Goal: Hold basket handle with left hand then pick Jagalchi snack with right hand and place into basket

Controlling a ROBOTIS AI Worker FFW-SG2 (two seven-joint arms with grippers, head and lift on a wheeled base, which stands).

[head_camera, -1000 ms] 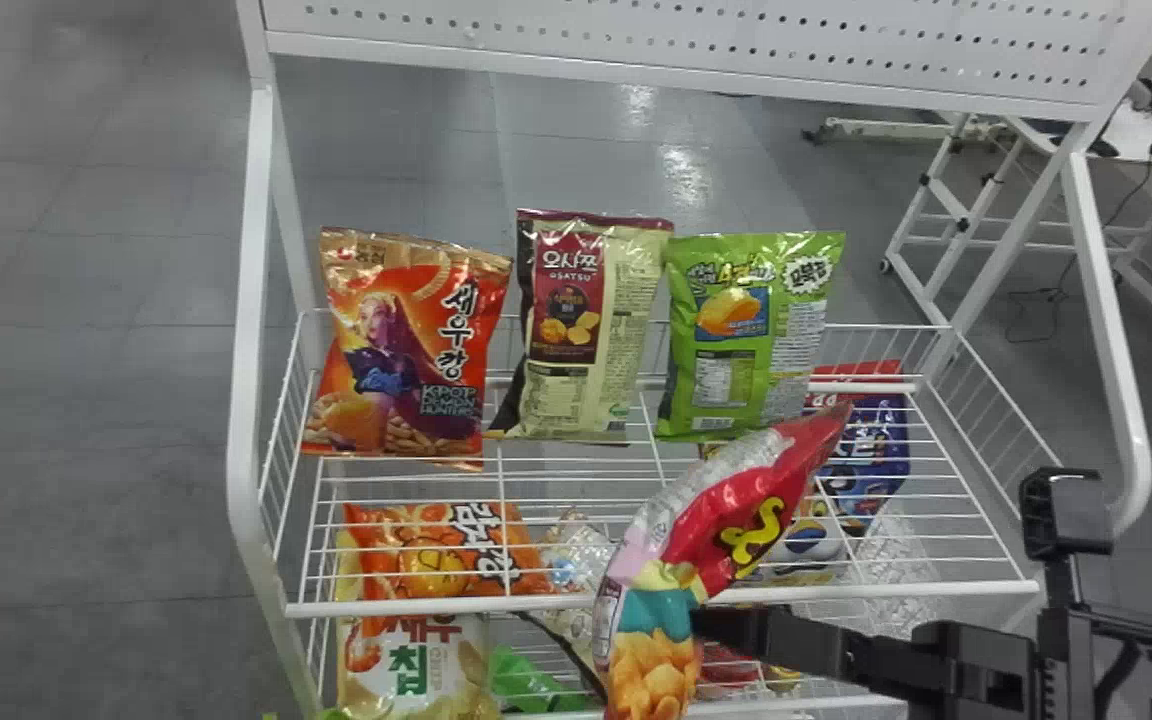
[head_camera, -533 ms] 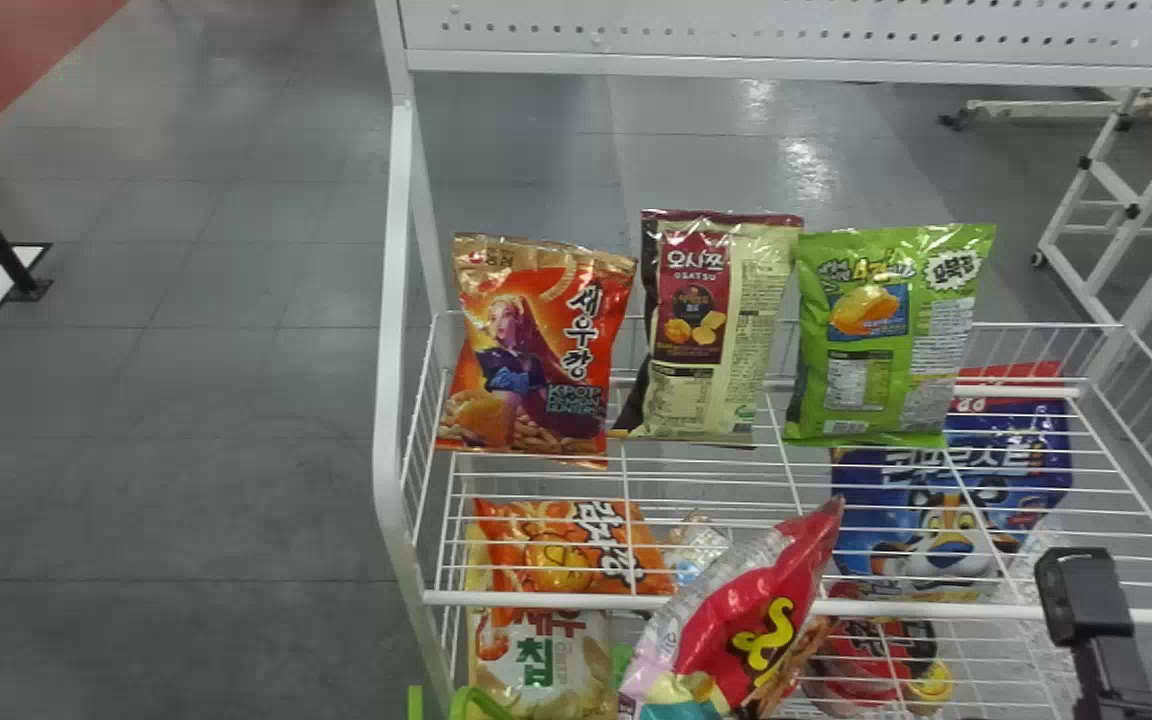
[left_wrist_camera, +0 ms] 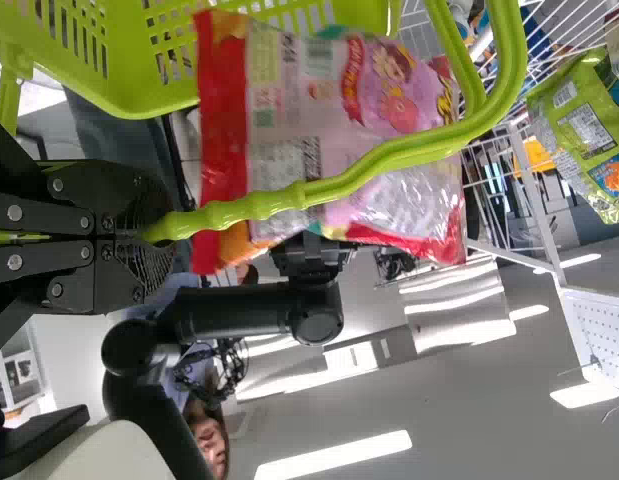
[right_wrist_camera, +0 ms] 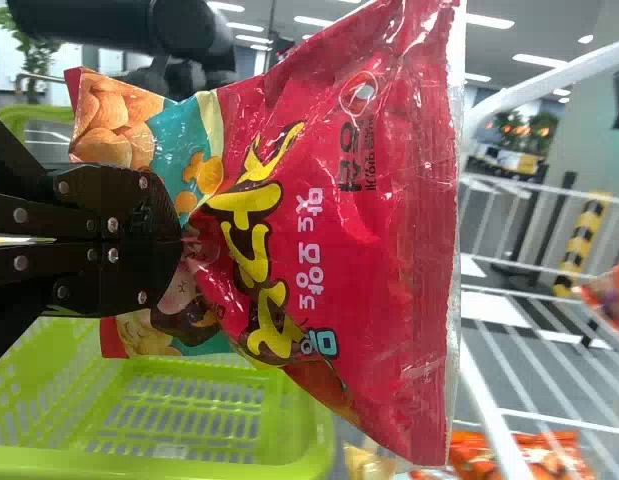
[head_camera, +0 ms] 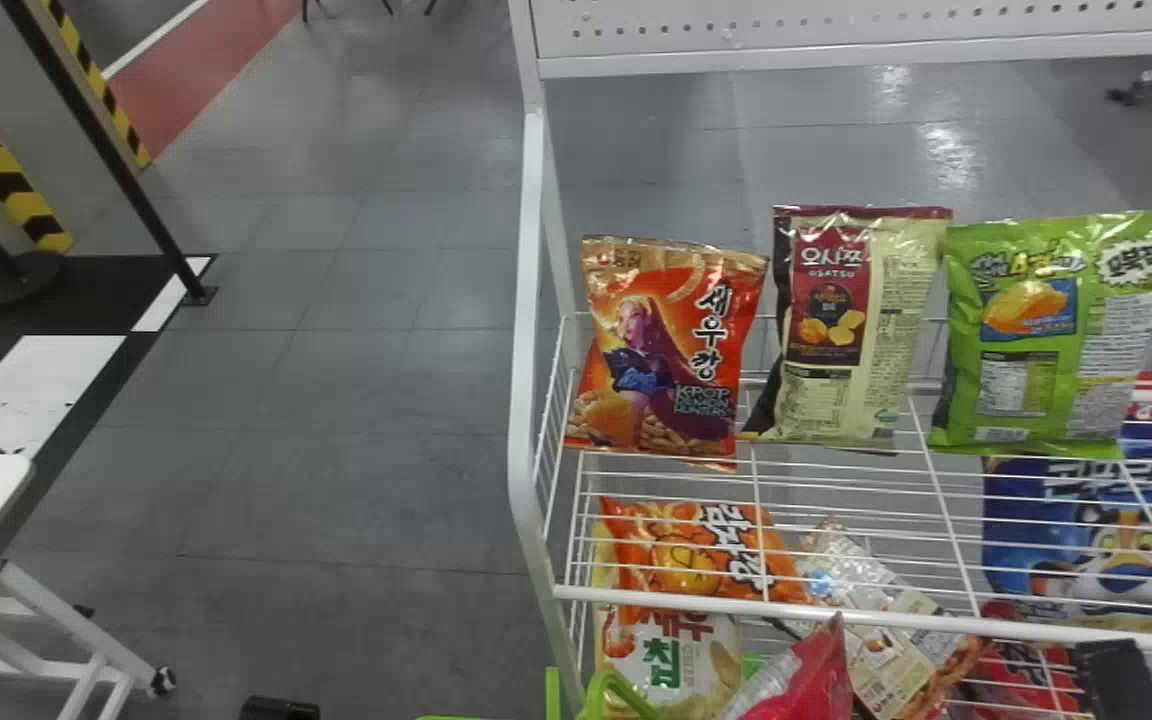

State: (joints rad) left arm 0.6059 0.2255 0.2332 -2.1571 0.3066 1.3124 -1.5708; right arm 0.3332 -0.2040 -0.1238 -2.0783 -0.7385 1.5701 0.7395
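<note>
Left pincer (left_wrist_camera: 154,236) is pinching the green handle (left_wrist_camera: 264,204) between its tips. Right pincer (right_wrist_camera: 177,246) is pinching the Jagalchi snack (right_wrist_camera: 389,250), which is extending beyond its tips. The basket (left_wrist_camera: 129,100) is standing near both pincers.

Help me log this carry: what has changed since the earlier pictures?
The head view has turned to the robot's left. The shiny red snack bag, held by the right gripper, has moved left and lower against the white wire rack. The rack's standing orange bag, maroon-and-cream bag and green bag stayed put.
</note>
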